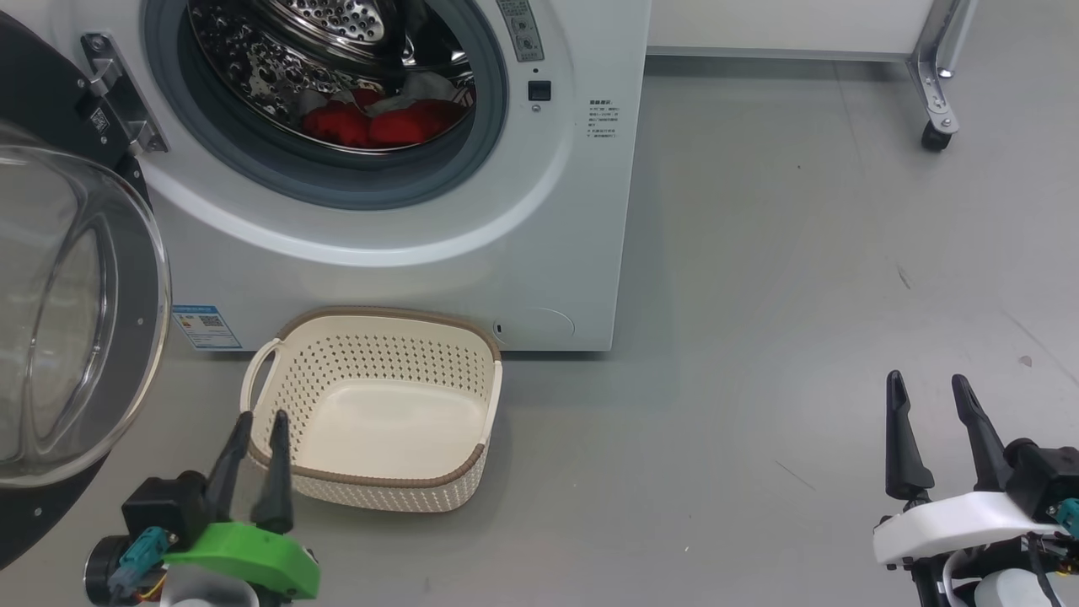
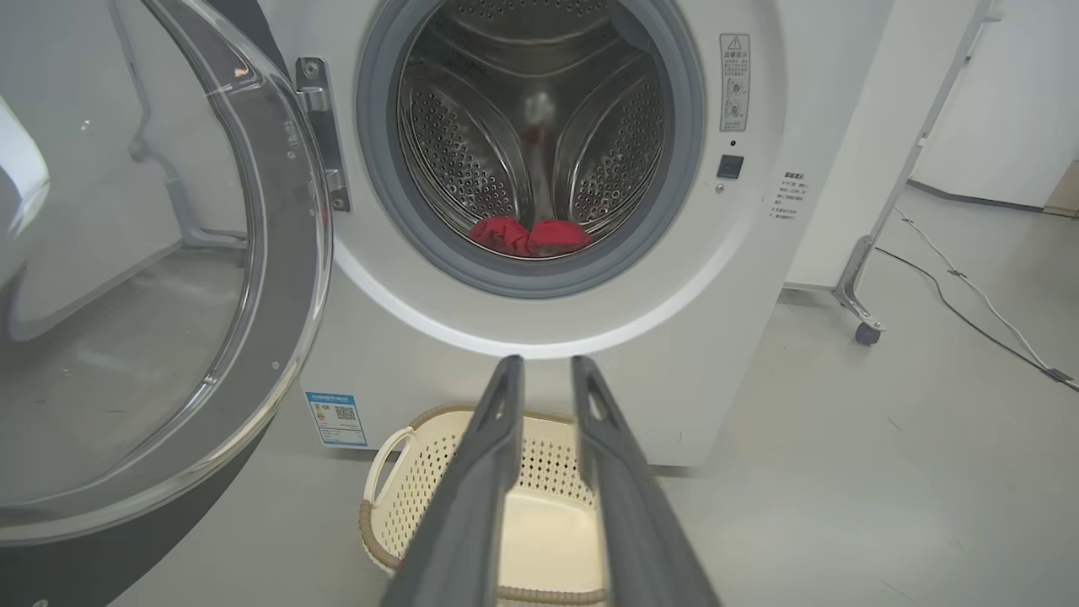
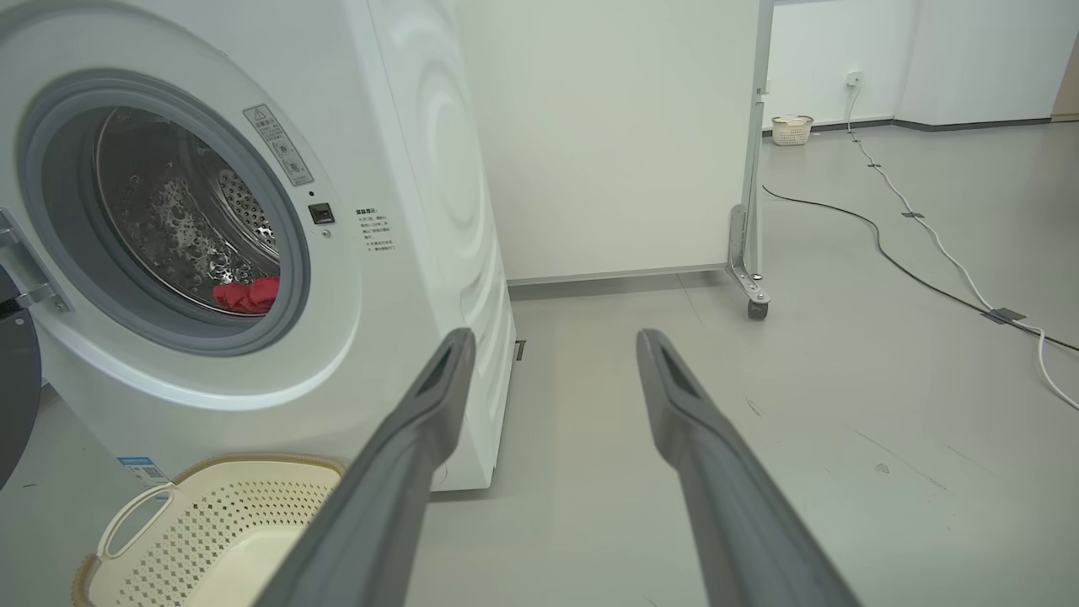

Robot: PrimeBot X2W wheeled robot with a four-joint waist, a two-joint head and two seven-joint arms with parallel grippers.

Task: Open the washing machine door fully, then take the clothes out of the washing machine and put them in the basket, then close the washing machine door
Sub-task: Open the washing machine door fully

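Head view, going from the left side across. The washing machine door (image 1: 84,295) hangs wide open on the left of the washing machine (image 1: 405,270). A metal hinge (image 1: 118,93) holds it on, and you can see right through its round glass.

In front of the washing machine, low on the left, is the left gripper (image 1: 262,417). Its two dark fingers are a little way apart and have nothing between them. Their tips look close to the near left corner of the basket (image 1: 371,314), but I cannot tell if they touch it.

The basket stands on the floor (image 1: 759,337) right in front of the washing machine, near its blue label (image 1: 206,326). Its cream bottom is bare.

Inside the washing machine's big round hole, the red clothes (image 1: 379,125) lie at the bottom of the shiny drum (image 1: 278,67), with a bit of white on top.

To the right of the washing machine, well away from it, is the right gripper (image 1: 927,379). Its fingers are spread wide and hold nothing.

Further back on the right of the washing machine, a small black wheel (image 1: 934,135) sits under a metal leg.
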